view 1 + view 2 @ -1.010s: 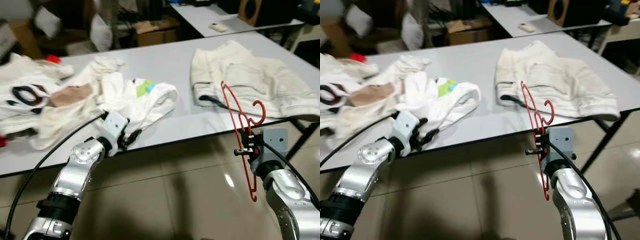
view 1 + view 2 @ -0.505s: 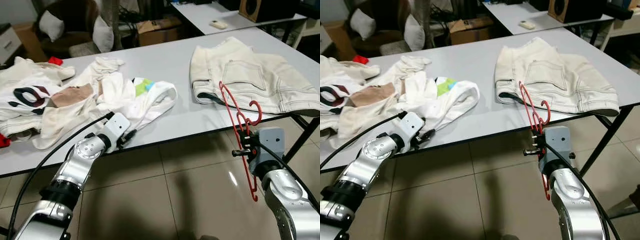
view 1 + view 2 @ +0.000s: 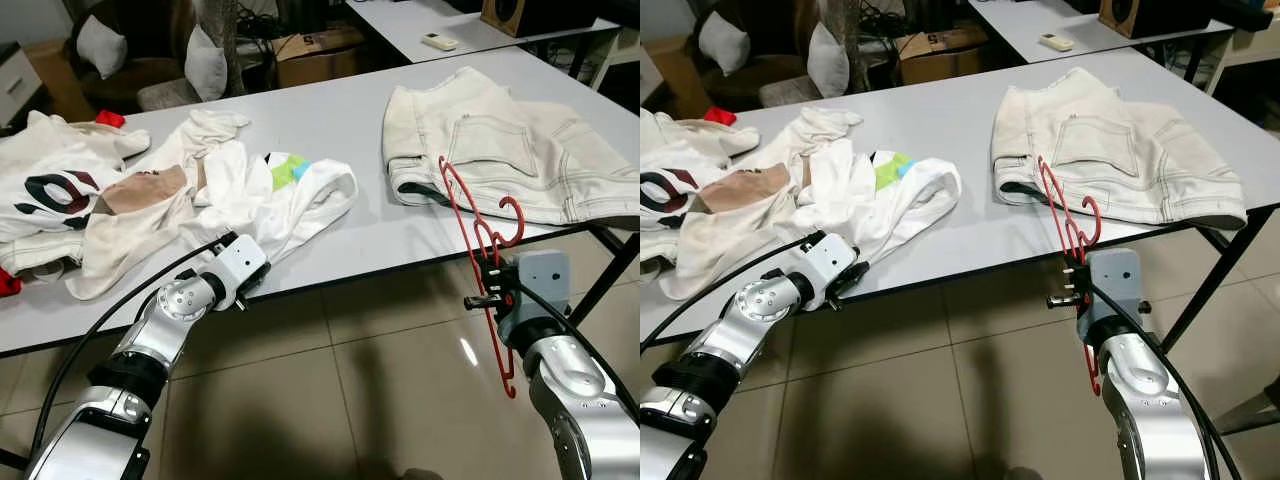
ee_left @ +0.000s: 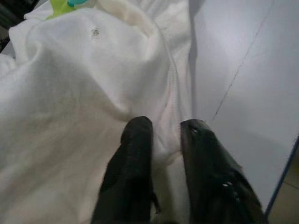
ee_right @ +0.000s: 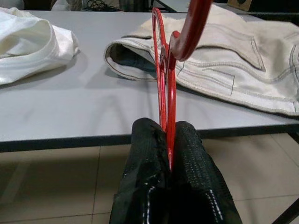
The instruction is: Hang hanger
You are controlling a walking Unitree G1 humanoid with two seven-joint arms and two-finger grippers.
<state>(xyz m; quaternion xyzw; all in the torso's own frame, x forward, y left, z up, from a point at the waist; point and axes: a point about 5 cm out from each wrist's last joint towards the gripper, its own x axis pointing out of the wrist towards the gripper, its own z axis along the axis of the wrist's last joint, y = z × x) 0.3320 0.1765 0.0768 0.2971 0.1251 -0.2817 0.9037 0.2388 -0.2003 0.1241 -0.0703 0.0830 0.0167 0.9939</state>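
A red plastic hanger (image 3: 470,215) stands upright in my right gripper (image 3: 487,290), which is shut on its shoulder near the hook just off the table's front edge. In the right wrist view the hanger (image 5: 161,60) rises from between the black fingers (image 5: 145,154). Behind it cream jeans (image 3: 500,150) lie flat on the grey table (image 3: 340,120). My left gripper (image 4: 166,128) is at the front edge, its fingers (image 4: 138,140) close together with a fold of the white garment (image 3: 290,195) pinched between them.
A heap of pale clothes (image 3: 70,200) covers the table's left end. A black table leg (image 3: 610,270) slants down at the right. Behind are a second table with a remote (image 3: 440,42), a cardboard box (image 3: 310,45) and a cushioned chair. Tiled floor lies below.
My left gripper has moved down onto the hem of the white garment. The right gripper still holds the hanger in the same place.
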